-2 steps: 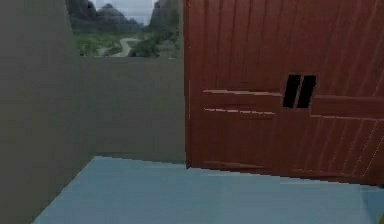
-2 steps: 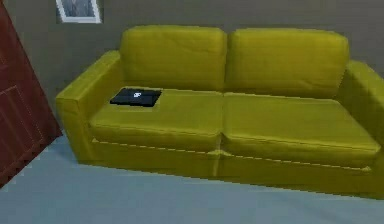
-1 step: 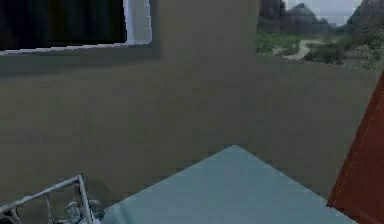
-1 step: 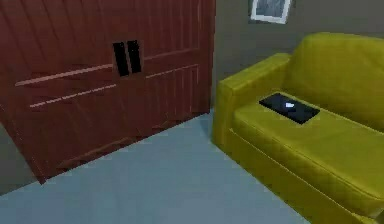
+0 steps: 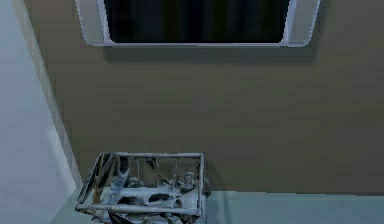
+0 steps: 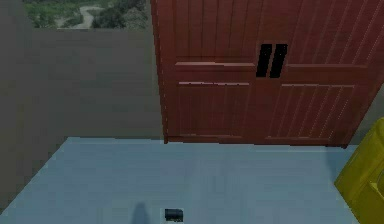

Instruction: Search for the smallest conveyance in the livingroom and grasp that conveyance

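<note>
Conveyance candidate: wire basket low against brown wall. Scan wider, compare sizes before committing; gripper state impossible to tell.

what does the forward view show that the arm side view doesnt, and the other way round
Forward view: a white-framed window with dark glass, and a wire basket of jumbled items in the corner.
Arm side view: a red panelled double door with dark handles, a yellow object at the right edge, a small dark thing on the floor, and a window on greenery.
Both: a brown wall meeting a pale blue floor.
</note>
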